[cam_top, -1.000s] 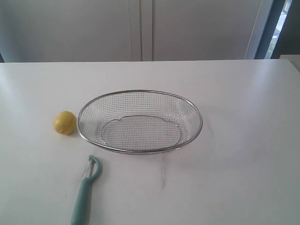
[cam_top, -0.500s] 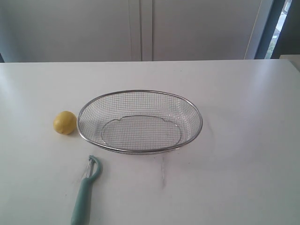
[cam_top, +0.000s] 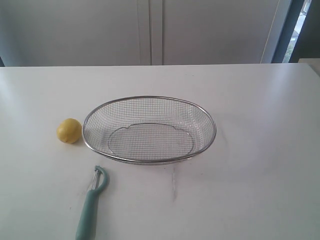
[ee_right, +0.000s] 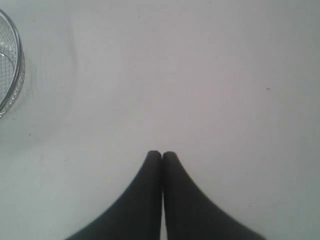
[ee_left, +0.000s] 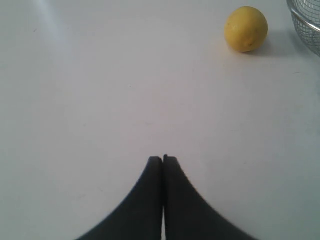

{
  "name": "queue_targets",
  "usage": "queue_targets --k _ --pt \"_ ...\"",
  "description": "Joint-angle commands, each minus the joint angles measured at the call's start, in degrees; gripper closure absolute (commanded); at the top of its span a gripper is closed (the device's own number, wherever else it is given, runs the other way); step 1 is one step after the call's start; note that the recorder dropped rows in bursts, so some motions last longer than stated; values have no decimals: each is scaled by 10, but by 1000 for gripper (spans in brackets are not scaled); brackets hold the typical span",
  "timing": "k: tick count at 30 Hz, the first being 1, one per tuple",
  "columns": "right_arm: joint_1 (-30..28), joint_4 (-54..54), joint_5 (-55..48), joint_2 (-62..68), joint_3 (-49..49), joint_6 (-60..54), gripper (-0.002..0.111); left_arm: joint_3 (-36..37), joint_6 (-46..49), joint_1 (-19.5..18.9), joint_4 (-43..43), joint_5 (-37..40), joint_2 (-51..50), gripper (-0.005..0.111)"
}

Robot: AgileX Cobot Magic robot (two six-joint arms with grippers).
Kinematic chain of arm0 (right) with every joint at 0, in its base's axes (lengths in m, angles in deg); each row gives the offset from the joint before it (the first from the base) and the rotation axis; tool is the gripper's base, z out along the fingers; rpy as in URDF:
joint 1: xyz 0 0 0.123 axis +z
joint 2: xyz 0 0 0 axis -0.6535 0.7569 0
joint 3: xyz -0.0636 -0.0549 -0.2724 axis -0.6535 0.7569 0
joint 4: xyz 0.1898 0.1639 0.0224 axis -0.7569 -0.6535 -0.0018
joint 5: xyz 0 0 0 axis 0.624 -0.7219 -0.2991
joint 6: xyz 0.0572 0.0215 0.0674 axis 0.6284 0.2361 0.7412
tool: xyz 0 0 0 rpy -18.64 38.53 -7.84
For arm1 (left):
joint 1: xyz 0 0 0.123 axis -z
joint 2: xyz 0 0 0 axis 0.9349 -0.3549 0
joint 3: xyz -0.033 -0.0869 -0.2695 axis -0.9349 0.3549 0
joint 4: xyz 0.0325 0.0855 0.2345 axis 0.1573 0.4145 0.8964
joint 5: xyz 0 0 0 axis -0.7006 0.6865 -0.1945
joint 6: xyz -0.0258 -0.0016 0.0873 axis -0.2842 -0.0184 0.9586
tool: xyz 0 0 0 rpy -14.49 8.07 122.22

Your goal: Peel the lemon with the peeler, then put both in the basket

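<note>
Just small round yellow lemon [cam_top: 69, 130]

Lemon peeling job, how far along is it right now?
Nothing looks done: the lemon lies whole on the table beside the basket, the peeler nearby, neither inside it. Nothing is in hand; the left gripper and right gripper are both shut, holding nothing. Picking up, peeling and putting both in the basket are all left.

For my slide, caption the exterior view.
Empty oval wire-mesh basket on a white table, small yellow lemon just left of it, teal-handled peeler lying nearer the camera.
</note>
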Motion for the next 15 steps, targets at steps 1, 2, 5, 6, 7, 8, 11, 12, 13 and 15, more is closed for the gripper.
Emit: queue_targets --k 1,2,5,6,7,8,11,12,13,15 --pt "2 -11 -10 22 -7 -12 108 4 -3 -2 -2 2 2 107" --pt "2 -12 -10 25 -7 -12 108 4 -3 -2 -2 2 2 107" --pt "2 -22 -9 27 -7 -12 108 4 -3 -2 -2 2 2 107" --pt "2 -27 -8 27 -7 -12 108 4 -3 -2 -2 2 2 107" --pt "2 -30 -8 27 -7 -12 108 4 -3 -2 -2 2 2 107" --pt "2 -30 -8 27 -7 -12 108 4 -3 -2 -2 2 2 107" --pt "2 -29 -6 27 -7 -12 108 4 -3 -2 -2 2 2 107" --pt "2 -29 -5 27 -7 -17 108 4 -3 -2 -2 2 2 107" --pt "2 -29 -5 27 -7 -26 108 4 -3 -2 -2 2 2 107" --pt "2 -29 -8 27 -7 -40 108 4 -3 -2 -2 2 2 107"
